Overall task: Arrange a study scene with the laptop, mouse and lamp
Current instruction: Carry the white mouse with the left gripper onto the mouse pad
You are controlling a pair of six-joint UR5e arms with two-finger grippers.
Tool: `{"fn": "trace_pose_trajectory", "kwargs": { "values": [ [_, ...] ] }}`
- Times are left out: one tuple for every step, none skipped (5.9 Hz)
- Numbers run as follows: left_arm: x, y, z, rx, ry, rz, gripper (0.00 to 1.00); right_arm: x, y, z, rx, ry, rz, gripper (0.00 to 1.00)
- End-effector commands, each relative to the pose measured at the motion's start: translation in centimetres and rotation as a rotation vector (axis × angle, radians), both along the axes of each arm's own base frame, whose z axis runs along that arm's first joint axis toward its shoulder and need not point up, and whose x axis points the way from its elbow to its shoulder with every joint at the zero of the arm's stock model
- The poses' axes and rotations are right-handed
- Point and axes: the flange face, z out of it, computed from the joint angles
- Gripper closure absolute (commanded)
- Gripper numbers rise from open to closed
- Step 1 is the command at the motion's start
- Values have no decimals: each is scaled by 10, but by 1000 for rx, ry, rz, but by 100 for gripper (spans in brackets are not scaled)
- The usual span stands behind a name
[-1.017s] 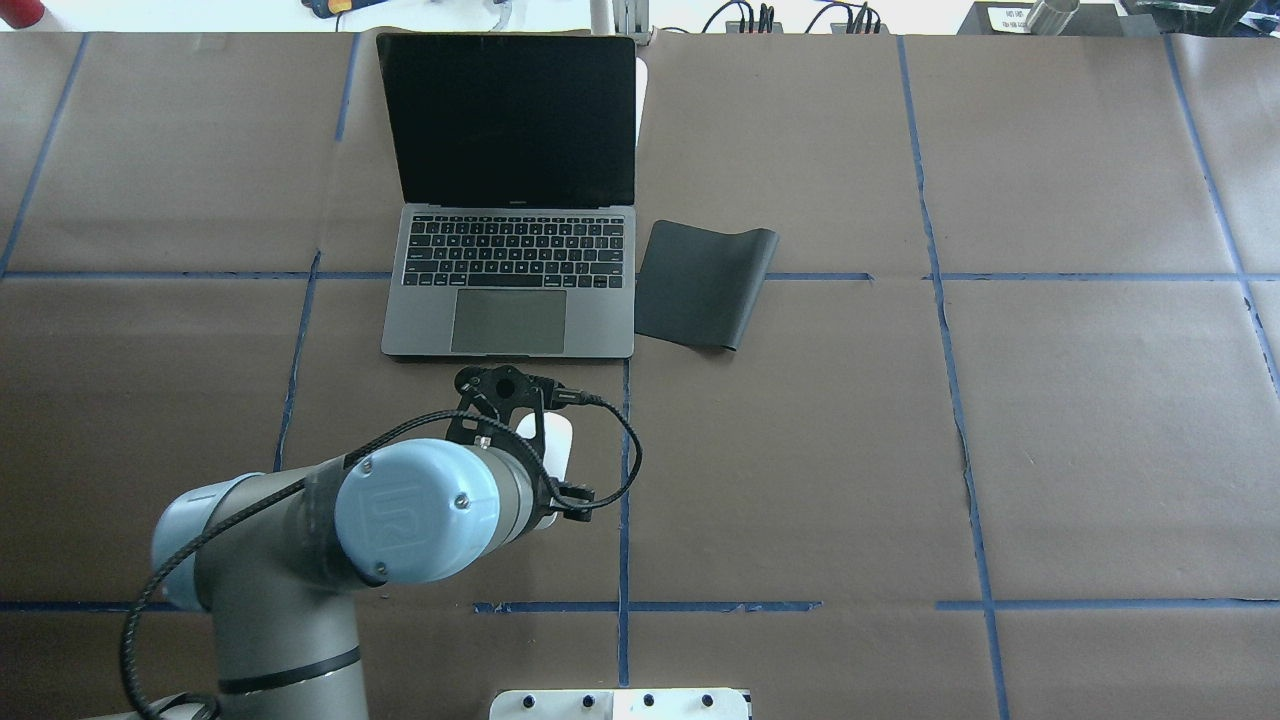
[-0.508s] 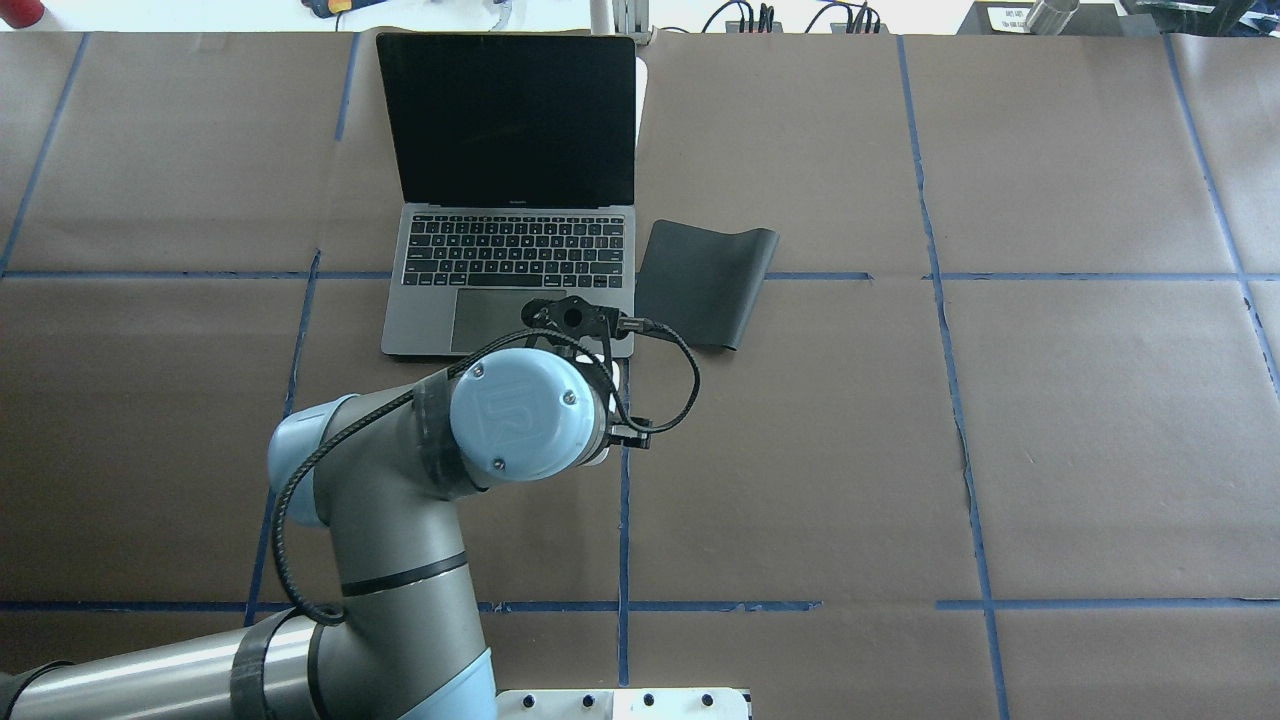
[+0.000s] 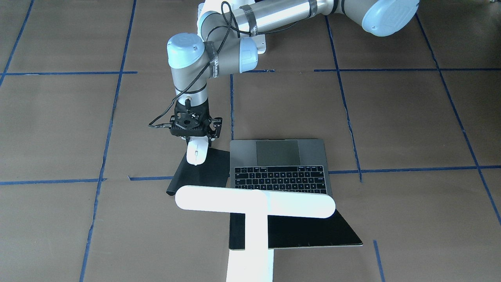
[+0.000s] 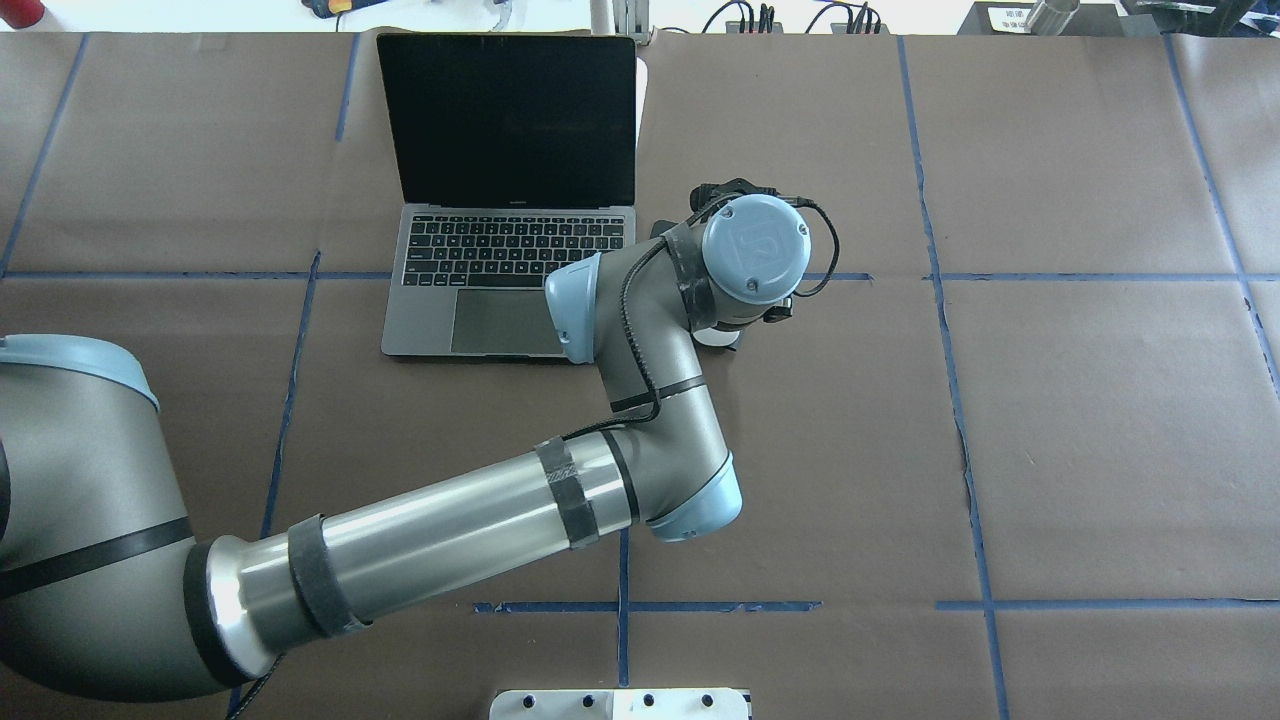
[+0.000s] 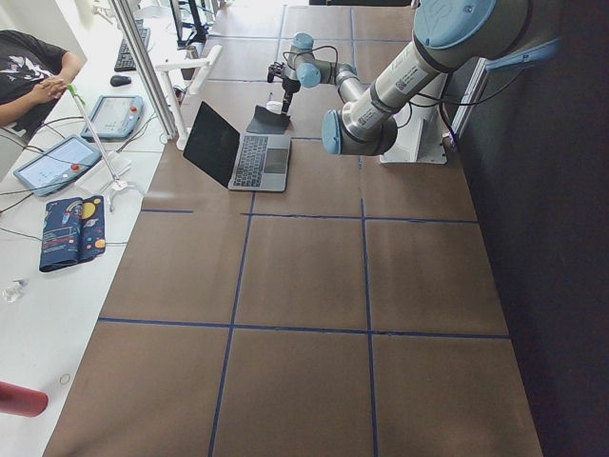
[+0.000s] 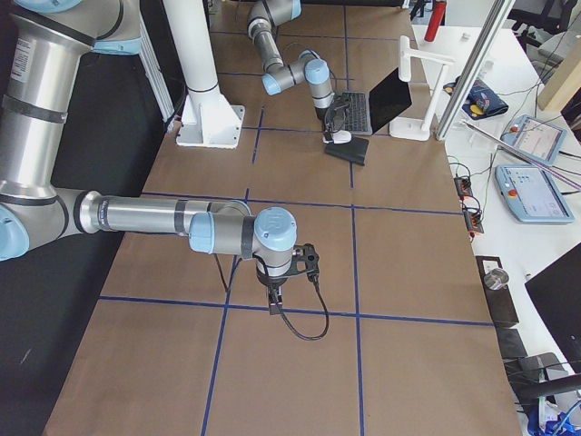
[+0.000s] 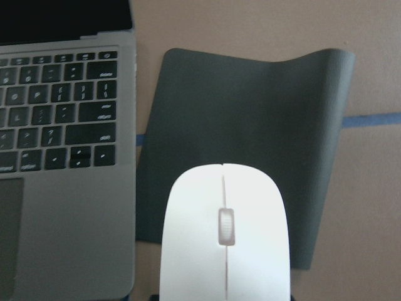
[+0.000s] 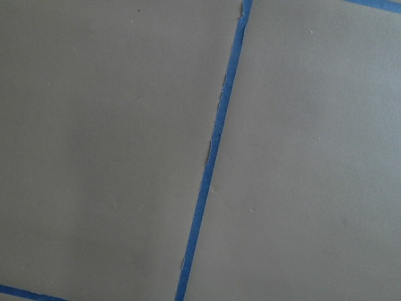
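The left pincer (image 3: 197,138) is clamped on the rear of the mouse (image 3: 196,153), holding it over the robot-side edge of the black mat (image 3: 205,170) just beside the laptop (image 3: 280,154). The mouse's long axis runs parallel to the laptop's side edge — nose away from the robot — so the mat's middle lies straight ahead. The right pincer (image 6: 276,304), well apart from the laptop, is wide open.
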Motion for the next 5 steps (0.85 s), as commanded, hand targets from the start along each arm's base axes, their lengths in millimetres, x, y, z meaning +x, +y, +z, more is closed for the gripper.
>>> {"fn": "trace_pose_trajectory", "kwargs": {
  "values": [
    [22, -40, -9, -9, 0, -33, 88, -1, 0, 5, -10, 1, -2, 0],
    [14, -64, -4, -44, 3, -28, 88, -1, 0, 7, -13, 1, -2, 0],
    [14, -67, 1, -50, -4, -28, 83, -1, 0, 7, -13, 1, -2, 0],
    [13, -70, 3, -52, -4, -14, 16, -1, 0, 7, -11, 1, -2, 0],
    [11, -72, 3, -44, -5, 11, 0, -1, 0, 7, -11, -1, -1, 0]
  ]
}}
